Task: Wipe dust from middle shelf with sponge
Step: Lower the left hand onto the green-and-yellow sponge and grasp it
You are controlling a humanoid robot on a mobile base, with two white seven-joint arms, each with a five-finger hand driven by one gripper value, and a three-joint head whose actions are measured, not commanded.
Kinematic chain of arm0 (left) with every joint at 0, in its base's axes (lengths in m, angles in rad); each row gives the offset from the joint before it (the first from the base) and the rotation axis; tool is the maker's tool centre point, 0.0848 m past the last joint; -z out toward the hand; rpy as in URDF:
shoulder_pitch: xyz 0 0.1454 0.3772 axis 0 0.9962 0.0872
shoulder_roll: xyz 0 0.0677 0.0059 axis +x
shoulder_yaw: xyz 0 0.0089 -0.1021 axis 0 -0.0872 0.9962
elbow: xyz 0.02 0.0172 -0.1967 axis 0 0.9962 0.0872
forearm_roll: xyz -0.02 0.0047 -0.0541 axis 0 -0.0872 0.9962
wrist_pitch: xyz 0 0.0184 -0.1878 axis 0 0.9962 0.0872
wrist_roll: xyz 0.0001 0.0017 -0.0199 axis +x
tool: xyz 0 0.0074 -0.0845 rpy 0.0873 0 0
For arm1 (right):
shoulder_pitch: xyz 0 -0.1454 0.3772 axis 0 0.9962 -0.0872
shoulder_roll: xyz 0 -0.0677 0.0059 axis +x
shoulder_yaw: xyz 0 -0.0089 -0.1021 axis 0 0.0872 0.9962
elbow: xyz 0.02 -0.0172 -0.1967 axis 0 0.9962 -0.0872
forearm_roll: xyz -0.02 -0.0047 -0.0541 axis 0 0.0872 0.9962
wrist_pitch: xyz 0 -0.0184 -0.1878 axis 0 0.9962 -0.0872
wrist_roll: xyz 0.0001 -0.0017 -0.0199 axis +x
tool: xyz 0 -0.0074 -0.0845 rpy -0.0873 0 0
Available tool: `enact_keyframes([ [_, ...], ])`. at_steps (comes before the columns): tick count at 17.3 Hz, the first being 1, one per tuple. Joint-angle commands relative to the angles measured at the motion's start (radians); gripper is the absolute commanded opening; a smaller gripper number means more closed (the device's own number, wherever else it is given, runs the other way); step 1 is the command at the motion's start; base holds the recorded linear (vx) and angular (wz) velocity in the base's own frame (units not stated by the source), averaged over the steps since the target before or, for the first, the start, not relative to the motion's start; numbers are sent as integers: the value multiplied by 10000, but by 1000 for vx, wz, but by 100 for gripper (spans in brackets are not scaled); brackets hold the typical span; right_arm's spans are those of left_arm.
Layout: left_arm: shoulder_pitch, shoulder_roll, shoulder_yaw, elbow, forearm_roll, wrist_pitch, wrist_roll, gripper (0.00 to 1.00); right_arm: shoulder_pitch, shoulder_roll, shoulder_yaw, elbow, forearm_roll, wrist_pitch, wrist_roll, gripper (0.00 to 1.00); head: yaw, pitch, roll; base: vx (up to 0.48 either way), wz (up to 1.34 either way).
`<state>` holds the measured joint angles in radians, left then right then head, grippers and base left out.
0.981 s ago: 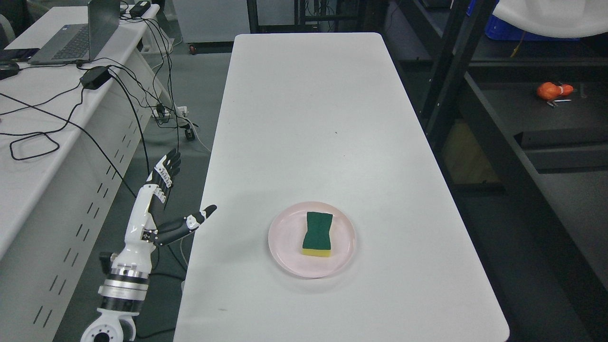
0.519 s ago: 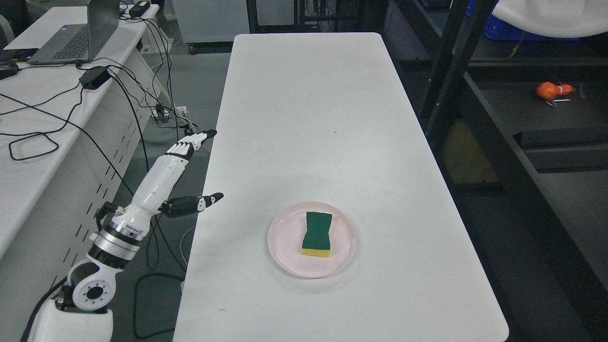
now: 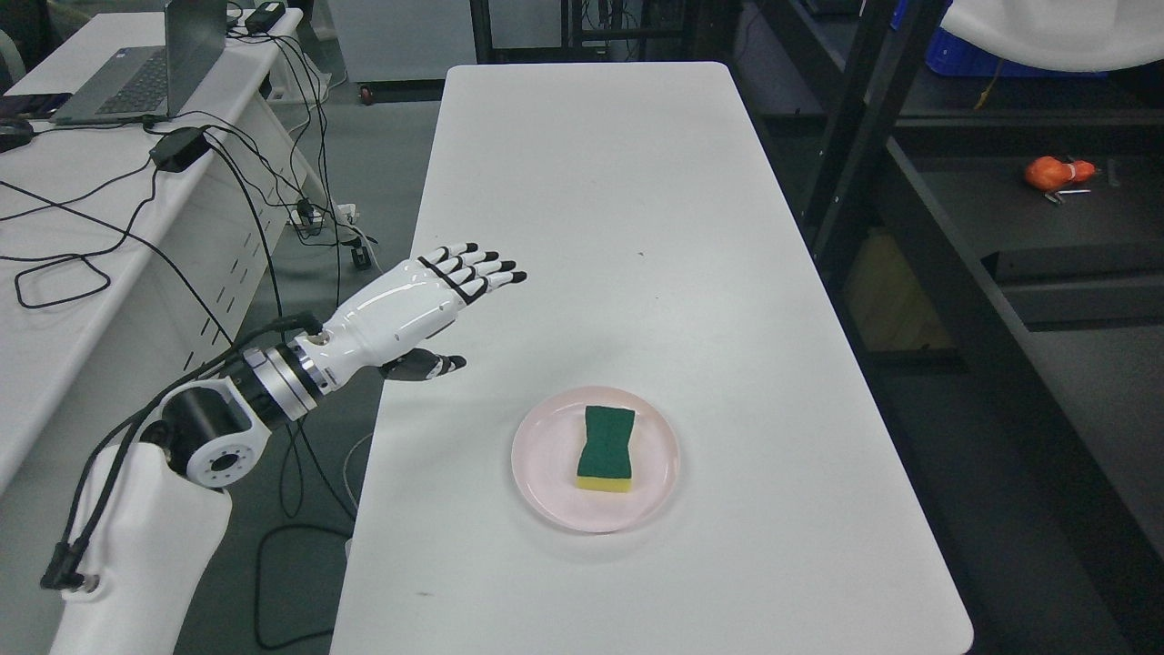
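Observation:
A green-topped sponge [image 3: 607,447] with a yellow underside lies on a pink plate [image 3: 546,458] near the front of the white table [image 3: 600,200]. My left hand [image 3: 459,305] hovers over the table's left edge, up and to the left of the plate, palm down. Its fingers are stretched out flat and the thumb hangs below; it holds nothing. The dark shelf unit [image 3: 1046,300] stands to the right of the table. My right arm does not show.
A grey desk [image 3: 55,273] with a laptop [image 3: 136,73], a power brick and trailing cables stands on the left. An orange object [image 3: 1050,173] lies on a dark shelf board at the right. Black shelf posts [image 3: 850,127] rise beside the table's right edge.
My left hand has moved from beside the table, swung rightward over its left edge and turned palm down. The sponge and plate have stayed put.

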<state>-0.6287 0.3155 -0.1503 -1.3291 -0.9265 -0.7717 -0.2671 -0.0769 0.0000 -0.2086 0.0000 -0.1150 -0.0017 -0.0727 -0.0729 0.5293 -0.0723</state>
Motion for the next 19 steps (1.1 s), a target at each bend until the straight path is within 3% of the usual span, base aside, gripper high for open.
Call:
enact_keyframes([
  [1, -585, -24, -3281, 359, -690, -136, -334, 97, 2, -175, 0, -175, 0, 723, 6, 100, 0, 0, 0, 0, 0],
  [5, -585, -486, -3176, 603, -2023, -136, -335, 97, 2, -175, 0, -175, 0, 723, 6, 100, 0, 0, 0, 0, 0],
  [19, -908, -869, -4034, 758, -2700, -136, -351, 97, 2, -175, 0, -175, 0, 723, 6, 100, 0, 0, 0, -4, -26],
])
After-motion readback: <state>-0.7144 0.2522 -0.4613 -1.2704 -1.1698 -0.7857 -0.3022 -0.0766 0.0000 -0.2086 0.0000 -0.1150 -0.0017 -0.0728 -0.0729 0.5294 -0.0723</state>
